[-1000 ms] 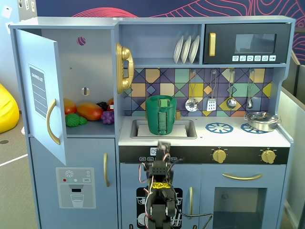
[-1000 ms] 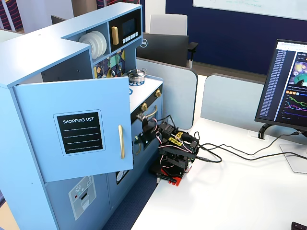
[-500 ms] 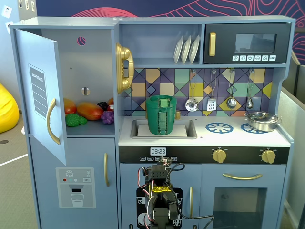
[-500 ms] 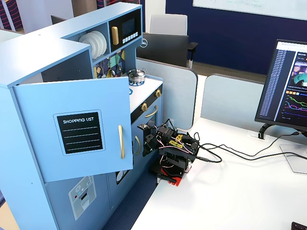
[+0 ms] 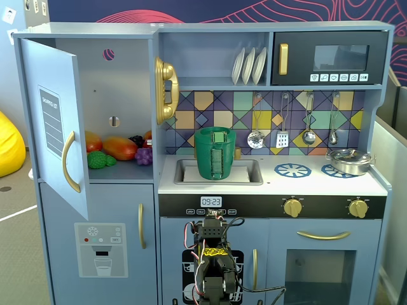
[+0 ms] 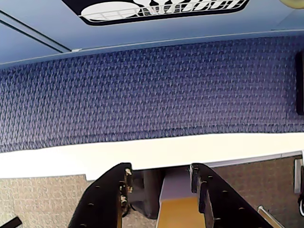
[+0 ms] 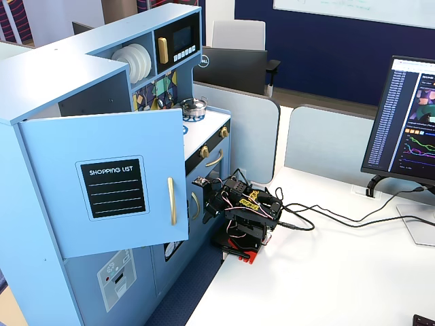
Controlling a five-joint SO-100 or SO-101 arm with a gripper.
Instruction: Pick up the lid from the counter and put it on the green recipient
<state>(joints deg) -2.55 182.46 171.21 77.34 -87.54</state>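
Note:
The green recipient (image 5: pixel 215 155) stands upright in the grey sink (image 5: pixel 249 173) of the white counter (image 5: pixel 318 185). A small square green piece shows at its mouth; I cannot tell whether that is the lid. No lid lies apart on the counter. My arm (image 5: pixel 213 260) is folded low in front of the kitchen, well below the counter. In the wrist view my gripper (image 6: pixel 160 167) is open and empty, pointing down at blue carpet past the white desk edge (image 6: pixel 142 152). In the side fixed view the gripper (image 7: pixel 206 202) hangs by the oven front; the pot is hidden there.
A shiny steel pan (image 5: pixel 348 160) sits on the right burner, also visible in the side fixed view (image 7: pixel 194 105). The fridge door (image 5: pixel 57 127) stands open at the left, with toy food (image 5: pixel 117 149) inside. Cables (image 7: pixel 319 217) and a monitor (image 7: pixel 408 129) are on the desk.

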